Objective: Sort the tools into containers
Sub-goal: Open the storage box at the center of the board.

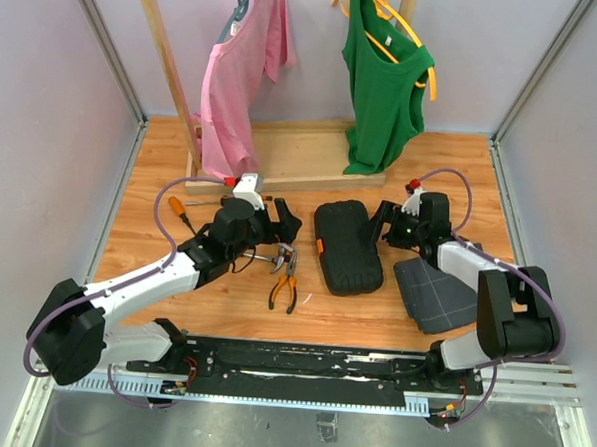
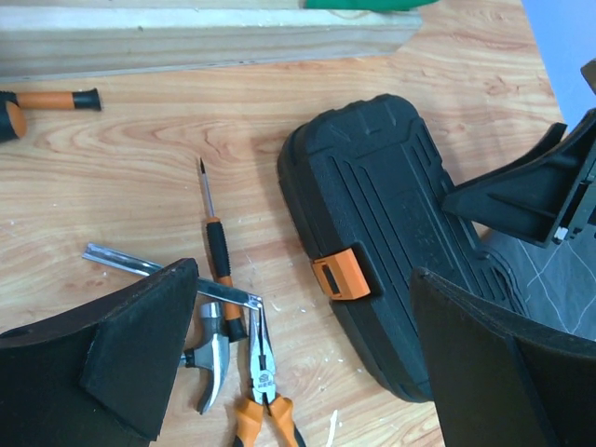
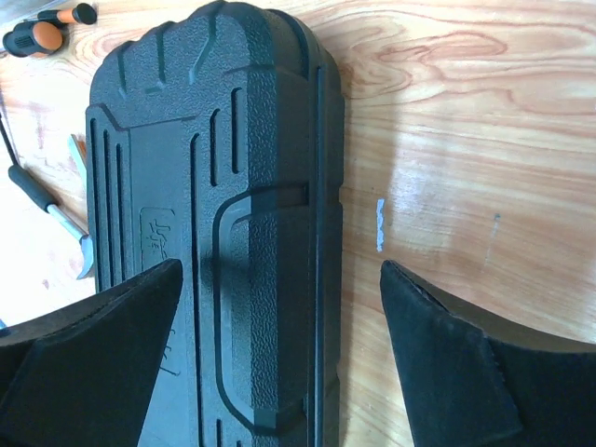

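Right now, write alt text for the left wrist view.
A closed black tool case with an orange latch lies on the wooden table. Left of it lie a screwdriver, a hammer and orange-handled pliers, all framed by the open left hand.

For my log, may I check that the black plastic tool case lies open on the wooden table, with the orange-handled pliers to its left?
No, the black plastic tool case lies closed on the wooden table, as the left wrist view shows; the orange-handled pliers are to its left.

Probably a robotics lab cell, plain lilac walls [image 1: 35, 90], metal frame posts [image 1: 106, 43], wooden tabletop [image 1: 161, 166], black mounting rail [image 1: 321, 363]
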Controlling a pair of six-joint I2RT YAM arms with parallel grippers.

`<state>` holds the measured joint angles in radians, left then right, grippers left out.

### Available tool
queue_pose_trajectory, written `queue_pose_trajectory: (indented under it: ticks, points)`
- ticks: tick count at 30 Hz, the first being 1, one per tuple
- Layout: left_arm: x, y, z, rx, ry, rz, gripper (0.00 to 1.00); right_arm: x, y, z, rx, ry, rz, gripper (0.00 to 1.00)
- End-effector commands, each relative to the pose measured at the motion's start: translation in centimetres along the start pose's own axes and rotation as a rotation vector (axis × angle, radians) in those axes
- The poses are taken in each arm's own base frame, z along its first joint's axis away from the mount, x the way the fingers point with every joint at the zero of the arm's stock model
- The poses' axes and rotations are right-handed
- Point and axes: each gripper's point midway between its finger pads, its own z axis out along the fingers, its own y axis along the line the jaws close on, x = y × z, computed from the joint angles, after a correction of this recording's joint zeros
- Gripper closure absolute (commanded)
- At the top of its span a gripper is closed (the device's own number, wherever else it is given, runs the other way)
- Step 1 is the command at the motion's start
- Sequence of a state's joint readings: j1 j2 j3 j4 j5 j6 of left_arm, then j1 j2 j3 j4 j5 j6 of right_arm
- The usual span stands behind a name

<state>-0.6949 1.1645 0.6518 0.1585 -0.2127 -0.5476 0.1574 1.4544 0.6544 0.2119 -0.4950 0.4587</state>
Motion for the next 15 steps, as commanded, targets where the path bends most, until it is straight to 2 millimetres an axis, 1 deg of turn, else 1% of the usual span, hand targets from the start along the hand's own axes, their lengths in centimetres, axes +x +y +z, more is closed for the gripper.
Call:
queue_pose_trajectory:
  ticks: [1,5,15]
  points:
    - [0.3,-0.8,0.4,0.050,0.009,-0.012,0.01,0.0,0.2,0.5,-0.061,-0.008,0.038,0.14]
    - [0.9,-1.1,0.7,0.070,0.028,-0.015,0.02,0.7,0.3,0.9,-0.080,0.012,0.055,0.21]
    - [1.6,-1.8,1.4,0.106,0.048,-0.056,0.02,3.1,-1.2,1.8,-0.046,0.061,0.146,0.38]
